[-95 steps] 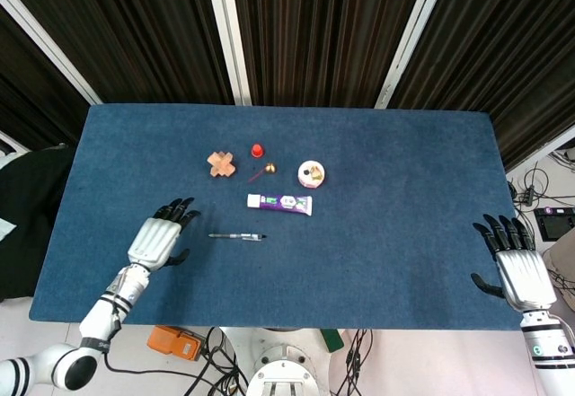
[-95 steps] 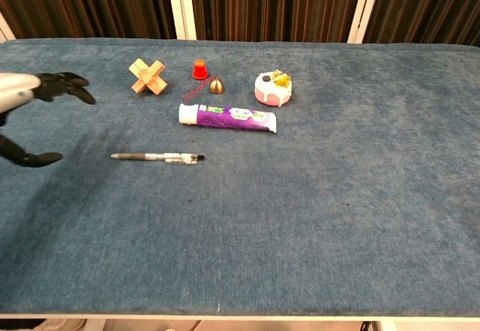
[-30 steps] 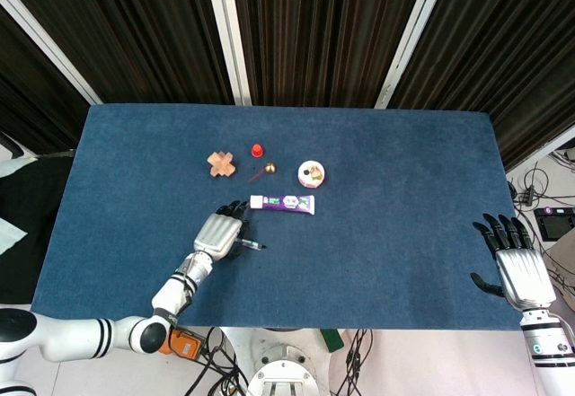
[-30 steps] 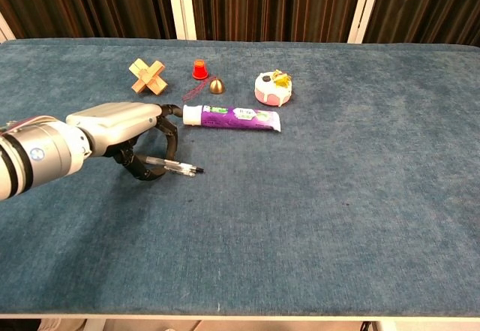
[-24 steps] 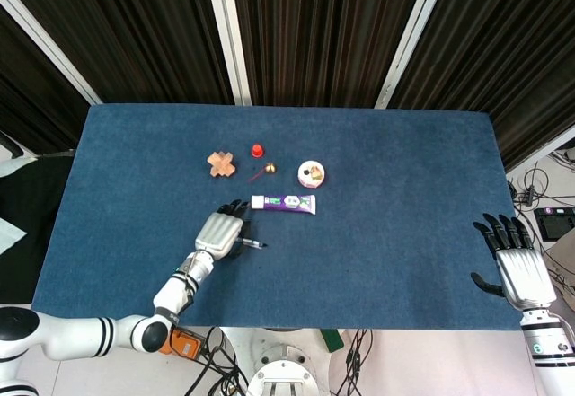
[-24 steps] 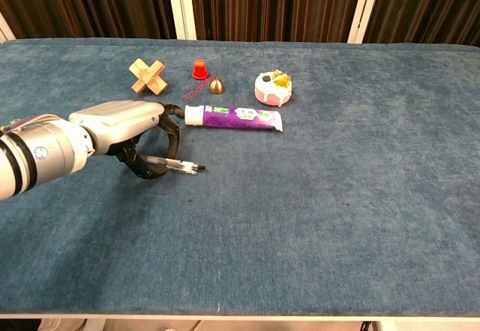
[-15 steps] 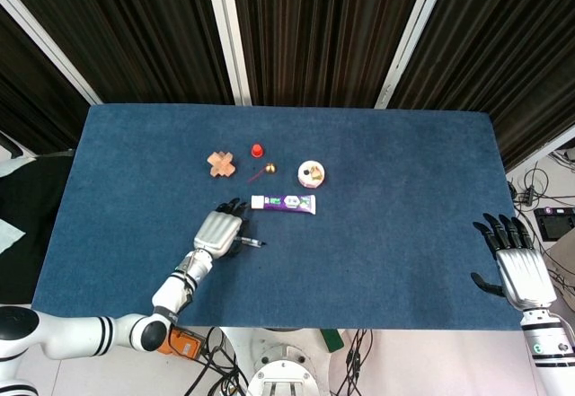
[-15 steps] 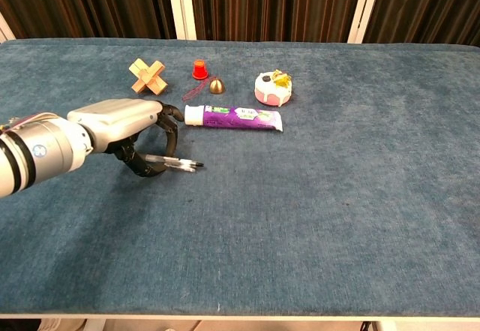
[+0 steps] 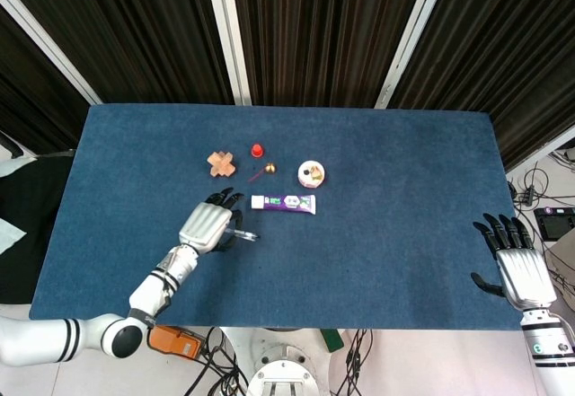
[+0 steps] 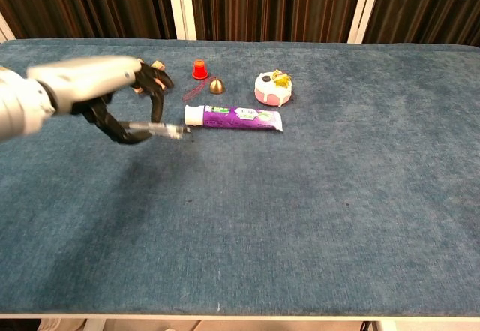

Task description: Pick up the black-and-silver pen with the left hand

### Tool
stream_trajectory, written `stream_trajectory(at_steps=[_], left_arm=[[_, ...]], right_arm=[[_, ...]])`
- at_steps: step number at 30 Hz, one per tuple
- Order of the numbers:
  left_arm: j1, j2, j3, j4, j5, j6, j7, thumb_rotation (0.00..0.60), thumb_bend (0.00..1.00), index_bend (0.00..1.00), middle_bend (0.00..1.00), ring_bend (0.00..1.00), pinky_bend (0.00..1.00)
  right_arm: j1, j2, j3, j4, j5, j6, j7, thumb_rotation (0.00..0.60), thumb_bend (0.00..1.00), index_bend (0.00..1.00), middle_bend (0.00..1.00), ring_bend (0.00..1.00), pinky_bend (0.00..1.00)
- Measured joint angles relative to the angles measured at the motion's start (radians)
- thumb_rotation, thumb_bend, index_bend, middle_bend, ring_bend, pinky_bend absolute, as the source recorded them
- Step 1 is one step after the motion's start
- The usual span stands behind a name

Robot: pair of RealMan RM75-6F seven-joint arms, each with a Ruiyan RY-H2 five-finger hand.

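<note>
The fingers (image 10: 154, 91) of the left hand (image 10: 97, 83) curl down around the pen (image 10: 154, 129), grasping it between thumb and fingertips. In the chest view the pen sits level, held near its rear end, its tip pointing toward the toothpaste tube (image 10: 234, 117), and it appears to be clear of the worktop (image 10: 300, 218), with a faint shadow on the cloth beneath.

The pinch looks light and set well back from the pen's middle, so the free front end could sag or swing, and the pen could roll out of the fingers if the arm jerks. A drop from here would probably put it beside the tube, which lies just past the tip.

The head view shows the left hand (image 9: 206, 227) from above, its metal back covering only the rear part of the pen (image 9: 244, 234), whose front sticks out past the fingers; only the chest view shows the thumb under the barrel and the gap below it. The head view alone shows the right hand (image 9: 517, 270), held up at the near right edge of the worktop with its fingers spread and holding nothing. Behind the tube stand a wooden cross puzzle (image 9: 220, 163), a small red cone (image 10: 199, 69), a brass bell (image 10: 217, 85) and a toy cake (image 10: 272, 88), all well apart from the lifted pen.
</note>
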Motion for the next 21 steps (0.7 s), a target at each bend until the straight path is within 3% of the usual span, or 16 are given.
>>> stream_trajectory(at_steps=[6,12,16,21], left_arm=[[0.016,0.180,-0.046,-0.142,0.030,-0.073,-0.221,0.600,0.48,0.58,0.13,0.00,0.17],[0.042,0.379,-0.117,-0.233,0.102,-0.186,-0.553,0.600,0.48,0.58,0.13,0.00,0.17],[0.073,0.510,-0.169,-0.264,0.202,-0.229,-0.779,0.600,0.48,0.58,0.13,0.00,0.17],[0.110,0.651,-0.212,-0.270,0.350,-0.234,-0.972,0.600,0.48,0.58,0.13,0.00,0.17]], right_arm=[[-0.001,0.000,0.000,-0.005,0.005,-0.001,-0.001,0.600,0.36,0.20,0.12,0.03,0.04],[-0.004,-0.003,0.002,-0.008,0.010,0.002,-0.003,0.600,0.36,0.20,0.12,0.03,0.04],[-0.007,-0.005,0.006,-0.018,0.025,0.002,-0.001,0.600,0.36,0.20,0.12,0.03,0.04],[-0.006,-0.006,0.010,-0.021,0.034,-0.002,-0.003,0.600,0.36,0.20,0.12,0.03,0.04]])
